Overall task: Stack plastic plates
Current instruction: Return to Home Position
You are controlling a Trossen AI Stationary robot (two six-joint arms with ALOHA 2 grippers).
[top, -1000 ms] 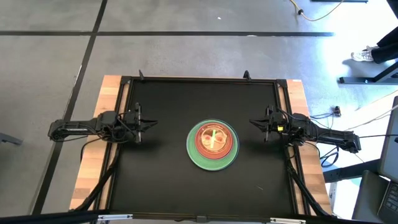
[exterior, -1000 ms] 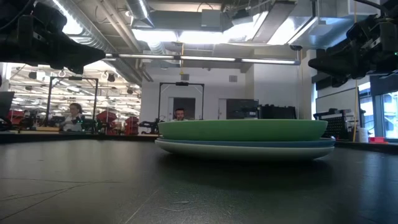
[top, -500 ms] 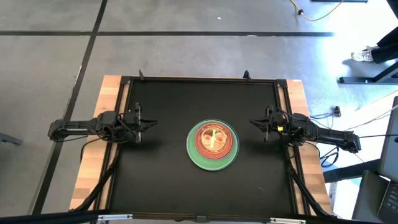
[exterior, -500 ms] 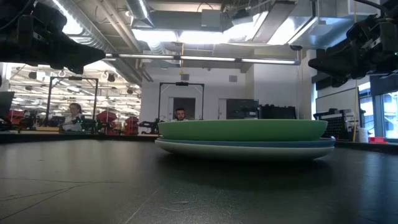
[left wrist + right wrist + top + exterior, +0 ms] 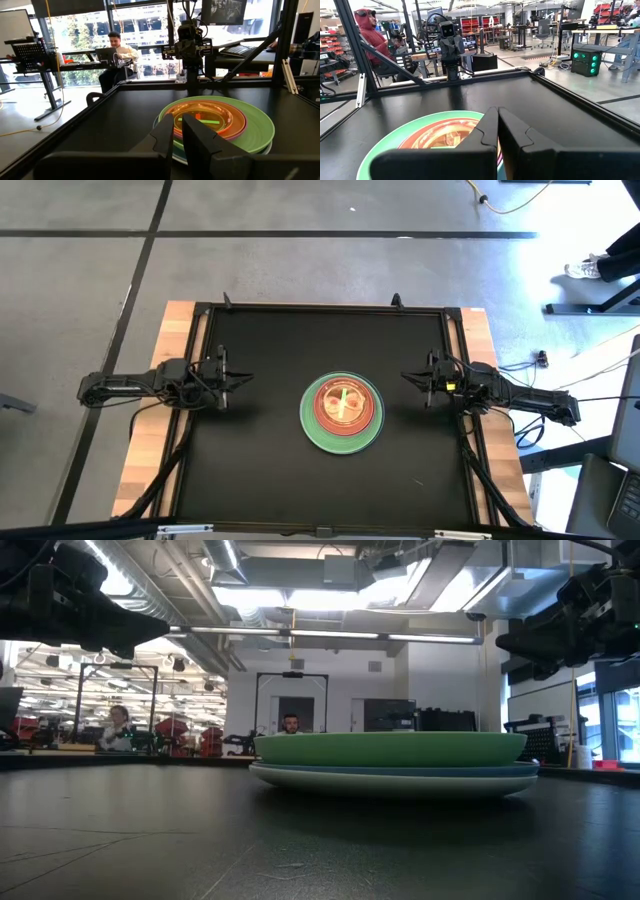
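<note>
One stack of plastic plates (image 5: 342,413) rests on the black table's middle. A white plate and a blue plate (image 5: 400,772) lie at the bottom, a large green plate (image 5: 255,131) above them, then magenta and orange plates (image 5: 205,117), with small translucent red and green dishes on top (image 5: 343,403). My left gripper (image 5: 250,378) hovers shut and empty at the table's left edge, above the table. My right gripper (image 5: 404,377) hovers shut and empty at the right edge. Both point toward the stack (image 5: 435,137).
A raised black frame (image 5: 330,308) rims the table. Bare black tabletop lies all around the stack. People sit at desks in the room beyond the table (image 5: 116,55) (image 5: 370,42).
</note>
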